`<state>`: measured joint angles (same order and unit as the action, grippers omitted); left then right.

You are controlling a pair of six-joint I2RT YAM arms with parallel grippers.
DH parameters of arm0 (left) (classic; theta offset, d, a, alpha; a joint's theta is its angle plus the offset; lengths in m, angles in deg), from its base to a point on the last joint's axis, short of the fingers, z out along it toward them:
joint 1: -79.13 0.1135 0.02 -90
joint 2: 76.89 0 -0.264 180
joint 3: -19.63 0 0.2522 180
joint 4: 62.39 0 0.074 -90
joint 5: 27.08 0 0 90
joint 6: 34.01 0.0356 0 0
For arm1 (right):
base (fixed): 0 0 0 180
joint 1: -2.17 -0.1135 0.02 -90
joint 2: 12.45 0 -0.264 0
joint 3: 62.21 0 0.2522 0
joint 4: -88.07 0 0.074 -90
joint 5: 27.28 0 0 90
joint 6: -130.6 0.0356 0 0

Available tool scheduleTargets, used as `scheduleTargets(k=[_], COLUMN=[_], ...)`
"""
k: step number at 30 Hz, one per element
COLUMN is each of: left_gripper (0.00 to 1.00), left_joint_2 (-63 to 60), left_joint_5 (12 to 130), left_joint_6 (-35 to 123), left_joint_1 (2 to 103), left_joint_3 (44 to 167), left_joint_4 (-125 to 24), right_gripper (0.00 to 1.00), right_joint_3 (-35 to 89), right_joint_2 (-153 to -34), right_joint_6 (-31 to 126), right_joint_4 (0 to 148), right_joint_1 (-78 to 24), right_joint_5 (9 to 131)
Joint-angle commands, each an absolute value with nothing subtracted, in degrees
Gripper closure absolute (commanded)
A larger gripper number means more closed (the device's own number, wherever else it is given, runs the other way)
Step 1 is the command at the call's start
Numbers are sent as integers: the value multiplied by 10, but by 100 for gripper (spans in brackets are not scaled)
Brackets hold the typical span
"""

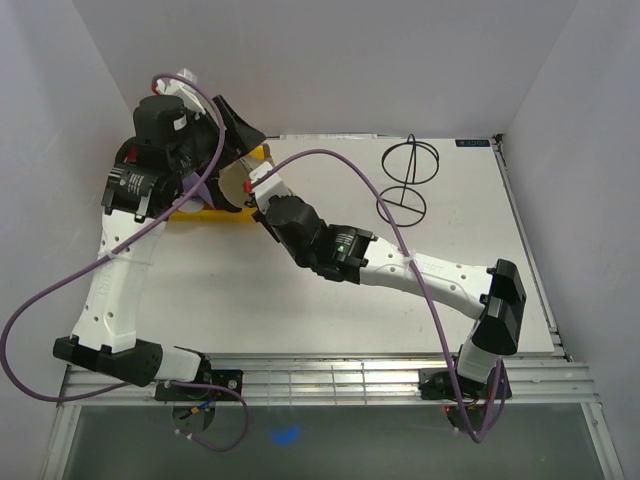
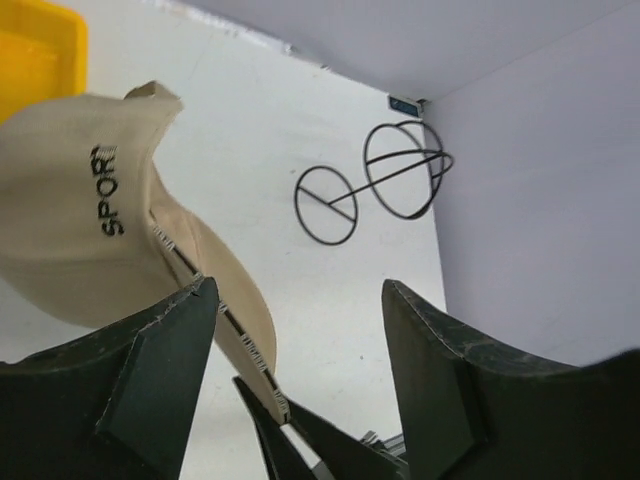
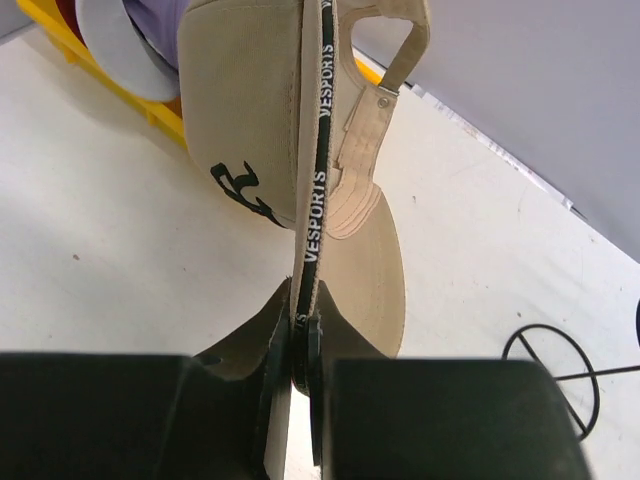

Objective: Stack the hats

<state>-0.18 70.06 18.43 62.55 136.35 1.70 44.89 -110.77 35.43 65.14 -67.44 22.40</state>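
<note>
There are two robot arms, the left arm point(image 1: 120, 280) and the right arm point(image 1: 440, 275). Each has one pincer: the left pincer point(image 2: 297, 290) and the right pincer point(image 3: 300, 335).

Three caps can be counted: one tan cap point(image 3: 240, 110), one lavender cap point(image 3: 120, 50), and a sliver of one dark red cap point(image 3: 65, 12) at the upper left of the right wrist view.

There is one yellow tray point(image 1: 215, 215), one black wire stand point(image 1: 408, 180) and one tabletop point(image 1: 330, 330).

Both arms reach to the far-left corner of the table point(image 1: 300, 310).
The left arm point(image 1: 118, 270) and right arm point(image 1: 420, 268) come together over a yellow tray point(image 1: 212, 214), with a tan cap point(image 1: 238, 183) between them. A wire stand point(image 1: 405, 182) stands well apart to their right.
</note>
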Motion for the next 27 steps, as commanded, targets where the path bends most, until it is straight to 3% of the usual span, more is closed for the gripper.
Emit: scheduleTargets(k=[1,6,12,17,21,27], left_gripper=[23,21,21,21,21,21], left_joint_2=[21,40,40,-57,-128,-184], left_joint_5=[738,744,793,815,832,850], left_joint_6=[175,155,126,122,117,125], left_joint_1=[626,626,626,626,626,626], left_joint_3=[1450,1526,1575,1455,1324,1267], left_joint_4=[-16,-35,-63,-95,-122,-106], right_gripper=[92,92,92,92,92,92], right_joint_3=[441,438,407,376,341,217], right_joint_2=[-1075,-1050,-980,-919,-873,-819], right_joint_6=[391,459,607,742,845,1044], right_joint_4=[640,608,596,662,716,848], right_joint_1=[-669,-644,-556,-438,-353,-254], right_joint_5=[219,257,419,532,531,518])
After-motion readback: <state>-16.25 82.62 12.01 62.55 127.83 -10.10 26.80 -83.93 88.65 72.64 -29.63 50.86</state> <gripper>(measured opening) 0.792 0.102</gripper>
